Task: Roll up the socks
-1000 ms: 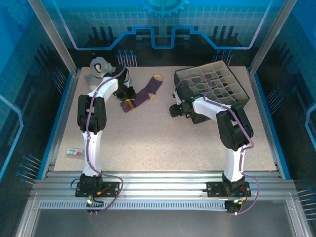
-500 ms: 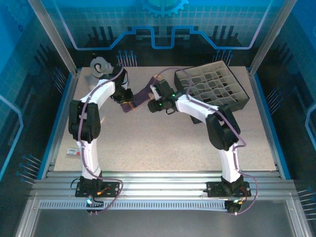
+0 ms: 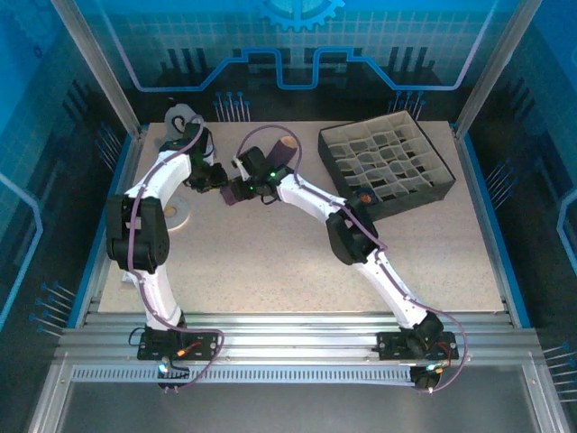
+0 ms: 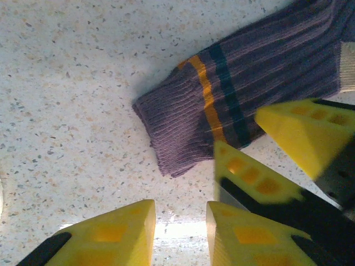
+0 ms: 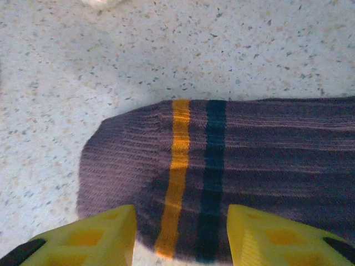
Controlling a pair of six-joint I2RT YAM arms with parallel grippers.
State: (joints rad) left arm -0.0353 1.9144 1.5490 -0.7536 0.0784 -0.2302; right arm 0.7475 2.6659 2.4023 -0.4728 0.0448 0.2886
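Two pincers now crowd one end of the sock. The right pincer (image 5: 180,215) stands open, its yellow fingers (image 5: 83,238) straddling the ribbed cuff (image 5: 127,166) with nothing yet pinched between them; whether the tips press the fabric I cannot tell. The left pincer (image 4: 180,208) is mostly shut and empty, hovering over bare bench (image 4: 66,111) just beside that cuff. A second ago the right arm was well apart from all this, by the near corner of the divider tray (image 3: 411,195). It has since swung across the bench to the cuff, while the left pincer, which sat over the cuff then, has backed off a little to the left. The sock (image 5: 266,149) itself appears not to have shifted: it lies flat and unrolled near the far edge of the bench, cuff toward the left arm, tan toe (image 3: 288,142) pointing away. I read this as the right arm taking over the cuff, so the sock is about to be dragged and turned toward the bench's middle, and none of the rolling is done. Counted: two arms, two pincers, one orange band (image 5: 178,149) and one dark band (image 5: 213,149) on the cuff, one tan toe, one grey plush toy (image 3: 180,120) at the far left corner, one divider tray, and one sock for sure; whether a second lies under it I cannot tell.
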